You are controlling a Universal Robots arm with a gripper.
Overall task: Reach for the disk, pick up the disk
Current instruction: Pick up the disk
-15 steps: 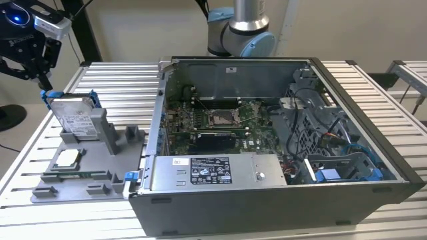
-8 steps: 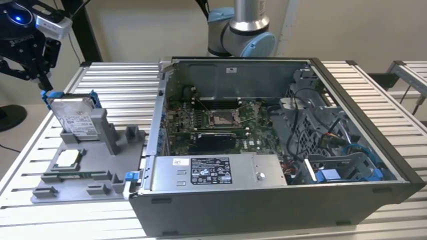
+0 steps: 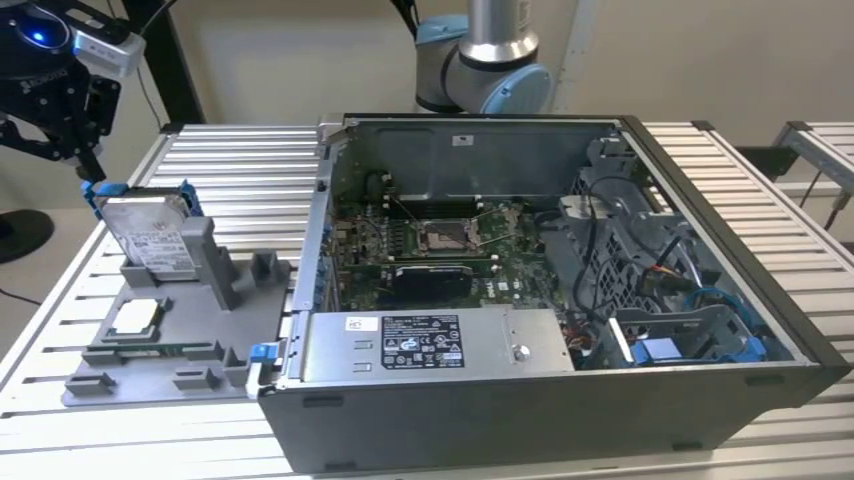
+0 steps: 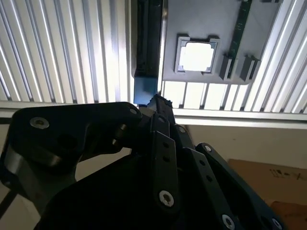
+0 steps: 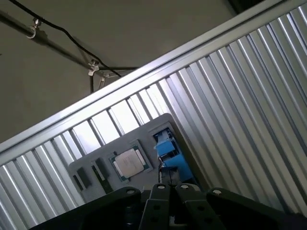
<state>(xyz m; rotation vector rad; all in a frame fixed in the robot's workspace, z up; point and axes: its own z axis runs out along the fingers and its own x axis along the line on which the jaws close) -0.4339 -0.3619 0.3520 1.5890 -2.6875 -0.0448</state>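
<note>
Part of the gripper [image 3: 88,172] is cut off at the edge of the exterior view. In both wrist views its own black linkage covers the spot where it meets the disk [image 3: 144,238], so it cannot be told whether it is clamped on the disk or standing loose. Its lower end sits at the disk's upper corner farthest from the open computer case [image 3: 534,420], and it appears to touch the blue rail [image 3: 94,195] there. The disk stands on edge in a slot of a grey holder [image 3: 200,345] just beside the case, on the exterior view's left of it. The slot hides the disk's lower part. In the second wrist view the disk is a thin dark strip seen edge-on [image 4: 148,43], with a blue end right against the gripper [image 4: 156,100]. In the first wrist view only its blue plastic [image 5: 169,149] shows above the gripper [image 5: 168,186]. The disk is flat, rectangular silver metal, with a white printed label on the face that shows. Nearer the front of the holder, a small square silver chip [image 3: 135,318] lies flat in a recess, well apart from the disk. Holder and case rest on a table of ribbed metal slats [image 3: 240,160]. Inside the case are a green circuit board [image 3: 441,240] and a grey box with a black-and-white label [image 3: 534,340], with tangled cables toward the far side from the holder.
</note>
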